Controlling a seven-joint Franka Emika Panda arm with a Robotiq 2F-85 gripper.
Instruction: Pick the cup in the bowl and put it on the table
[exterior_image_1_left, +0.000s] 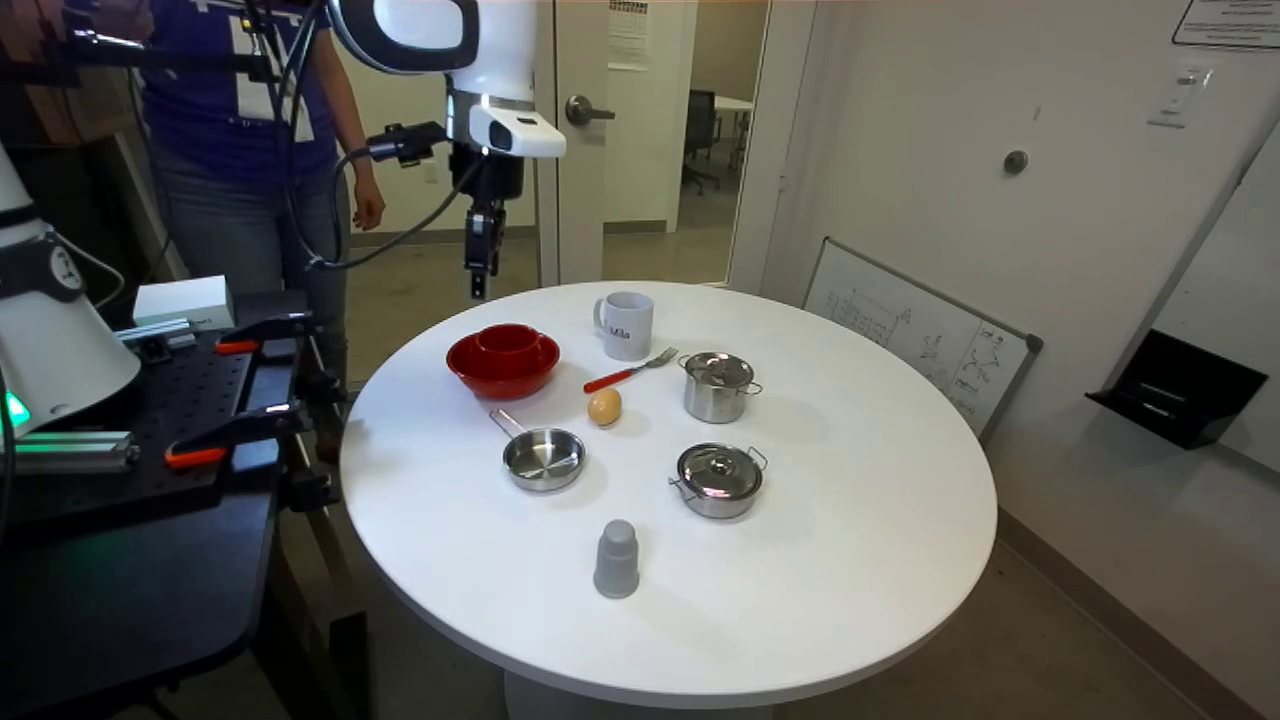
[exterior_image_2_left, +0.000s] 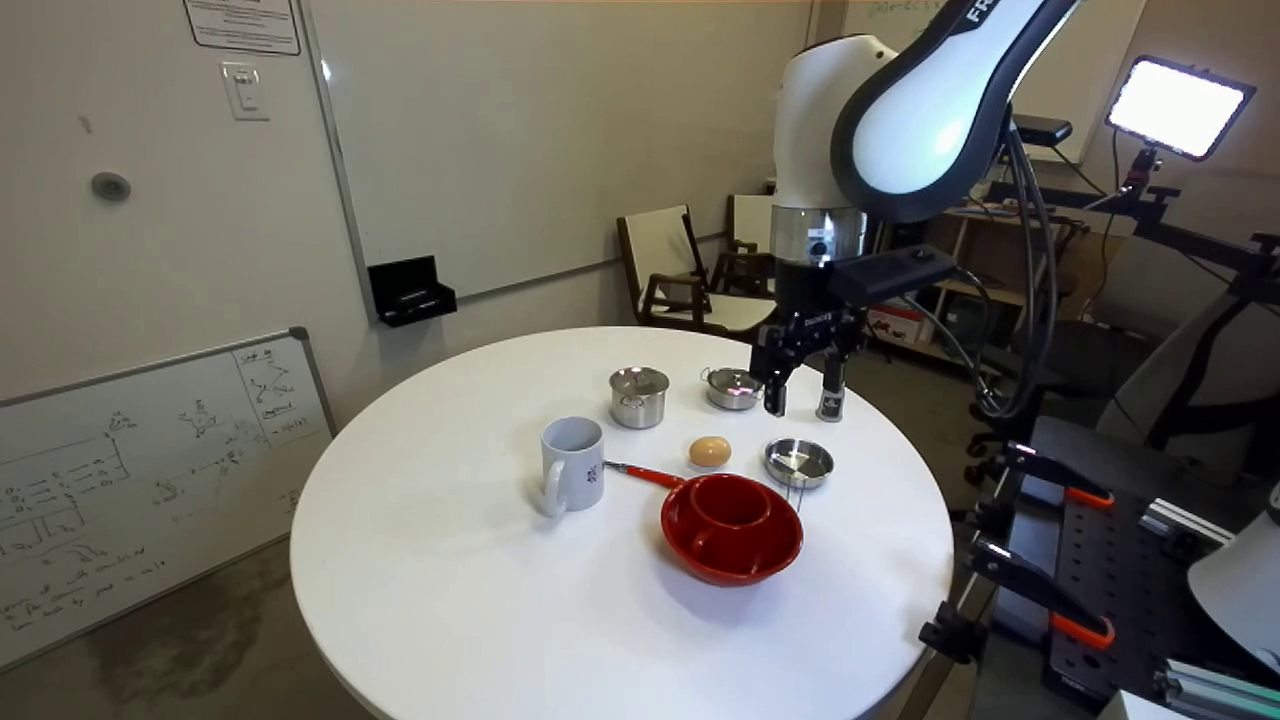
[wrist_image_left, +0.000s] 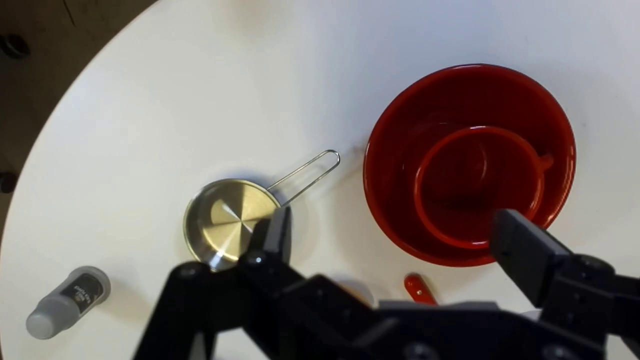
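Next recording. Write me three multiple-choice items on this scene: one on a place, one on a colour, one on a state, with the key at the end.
1. Where is the red cup?
A in the metal pan
B in the red bowl
C in the mug

2. What colour is the fork handle?
A red
B blue
C green

3. How does the claw stand?
A shut, empty
B shut on the red cup
C open, empty

1 B: the wrist view shows the cup inside the bowl's rim.
2 A: red shows in both exterior views.
3 C: the wrist view shows its jaws spread apart, gripping nothing.
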